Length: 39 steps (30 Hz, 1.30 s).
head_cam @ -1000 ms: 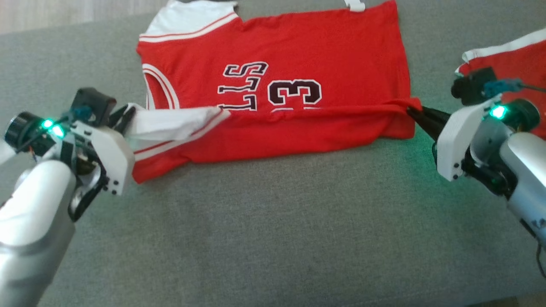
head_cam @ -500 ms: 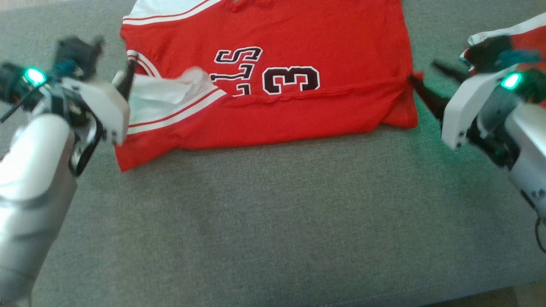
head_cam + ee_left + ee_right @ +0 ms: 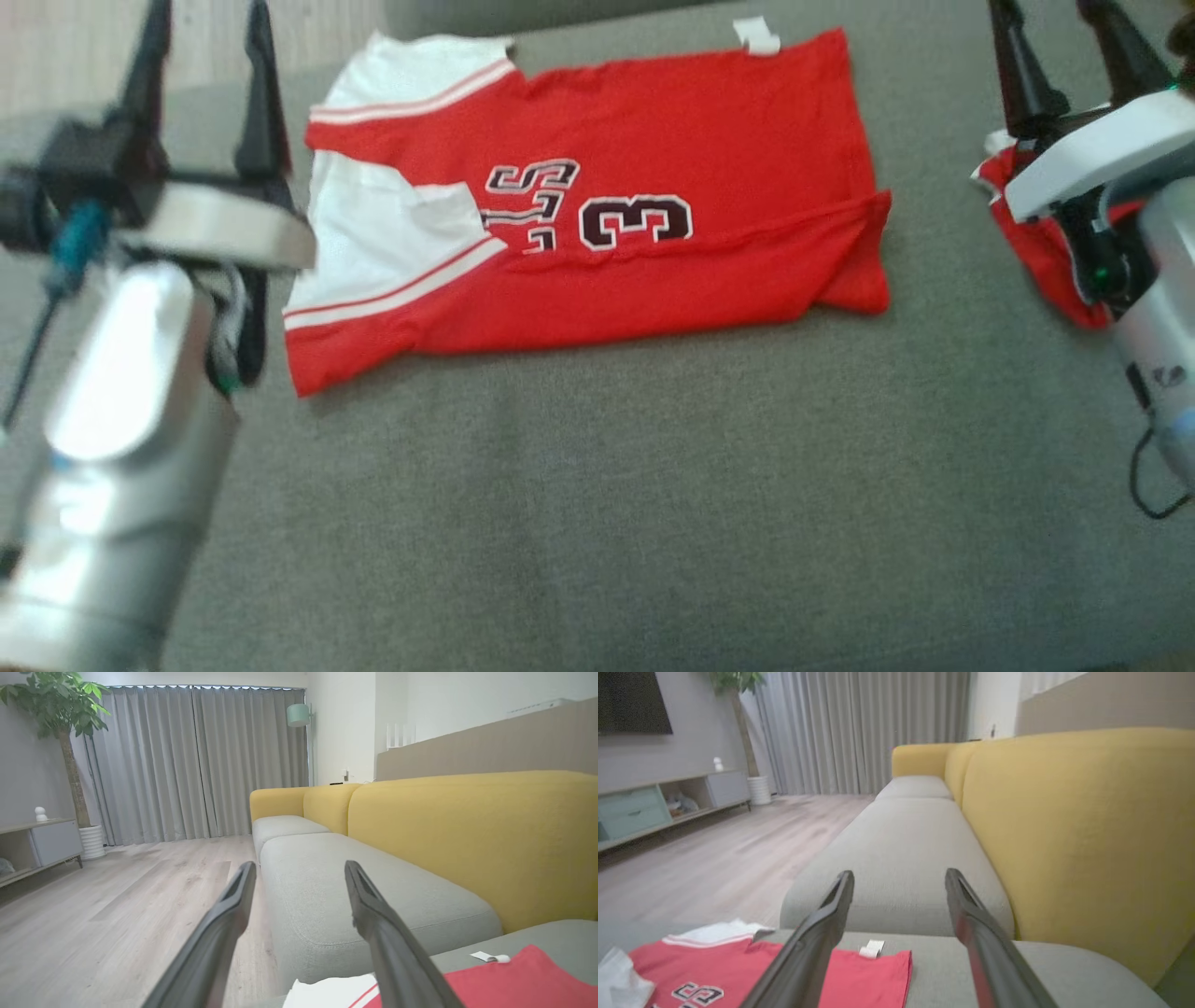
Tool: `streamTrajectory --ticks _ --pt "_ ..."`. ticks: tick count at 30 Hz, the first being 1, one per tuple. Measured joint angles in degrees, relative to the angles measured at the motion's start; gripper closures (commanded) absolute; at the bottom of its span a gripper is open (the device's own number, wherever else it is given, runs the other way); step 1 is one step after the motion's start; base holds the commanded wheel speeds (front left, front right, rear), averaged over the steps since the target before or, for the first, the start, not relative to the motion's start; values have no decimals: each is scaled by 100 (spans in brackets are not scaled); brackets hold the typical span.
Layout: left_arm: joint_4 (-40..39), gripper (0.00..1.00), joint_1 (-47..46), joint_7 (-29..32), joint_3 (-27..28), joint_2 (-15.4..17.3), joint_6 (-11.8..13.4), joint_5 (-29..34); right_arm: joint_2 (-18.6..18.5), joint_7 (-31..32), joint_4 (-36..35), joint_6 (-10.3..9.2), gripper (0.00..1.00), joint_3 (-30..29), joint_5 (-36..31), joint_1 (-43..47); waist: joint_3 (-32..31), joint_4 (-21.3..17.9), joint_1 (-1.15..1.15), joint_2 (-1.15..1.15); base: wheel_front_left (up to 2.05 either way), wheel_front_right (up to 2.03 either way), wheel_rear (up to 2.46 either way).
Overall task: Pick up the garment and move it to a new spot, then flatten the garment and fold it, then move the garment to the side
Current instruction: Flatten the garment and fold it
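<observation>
Toward the far edge of the grey seat cushion (image 3: 653, 485), the red jersey (image 3: 653, 121) lies part-folded. I read the left gripper (image 3: 205, 37) and right gripper (image 3: 1050, 37) as wide and empty. Fabric judged light, limp, slippery: pinch both layers at the fold's end corners.

I'm seeing the sofa (image 3: 467, 830): curtains (image 3: 196, 760) are hanging beyond its far end, wood floor (image 3: 117, 905) is running beside it, a plant (image 3: 60, 709) is standing opposite.
</observation>
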Motion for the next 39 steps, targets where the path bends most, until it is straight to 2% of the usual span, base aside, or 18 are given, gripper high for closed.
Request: streamTrajectory --ticks 3,7,12,13,14,18,23,27,31,34,39 --pt "-297 0 482 -19 110 -63 115 -5 285 -52 -230 0 0 -624 -579 329 -225 16 0 0 0 0 0" --pt "-902 0 1074 -42 383 -201 288 37 828 -53 -1003 0 0 -1762 -1407 1141 -488 47 -1 0 0 0 0" --pt "-1457 0 1985 -43 602 -527 353 224 1691 -59 -1963 0 0 -2895 -2343 2479 -748 117 -1 0 0 0 0" --pt "-1541 0 2350 -43 719 -610 376 303 1926 -59 -2279 0 0 -3130 -2646 2988 -828 144 -1 0 0 0 0" --pt "-1577 0 2526 -42 756 -646 377 400 2012 -59 -2450 0 0 -3273 -2796 3233 -862 162 -1 0 0 0 0" --pt "-1699 0 2972 -42 946 -846 363 506 2067 -60 -2870 0 0 -3479 -3054 3866 -920 218 -1 0 0 0 0" --pt "-1758 0 3398 -42 1335 -1049 287 746 2095 -59 -3023 0 0 -3225 -2763 4508 -919 208 0 0 0 0 0" --pt "-1749 0 3579 -42 1512 -1243 179 829 2148 -60 -3137 0 0 -3173 -2632 4664 -853 189 0 0 0 0 0" --pt "-1658 0 3581 -42 1553 -1285 -23 980 2148 -59 -3259 0 0 -3165 -2593 4664 -729 173 1 0 0 0 0" --pt "-1428 0 3534 -42 1544 -1319 -116 1078 2148 -59 -3317 0 0 -3165 -2548 4635 -625 159 1 0 0 0 0" --pt "-602 0 3223 142 1459 -1338 -214 1114 2148 -60 -3356 0 0 -3077 -2546 4506 -416 107 1 0 0 0 0"
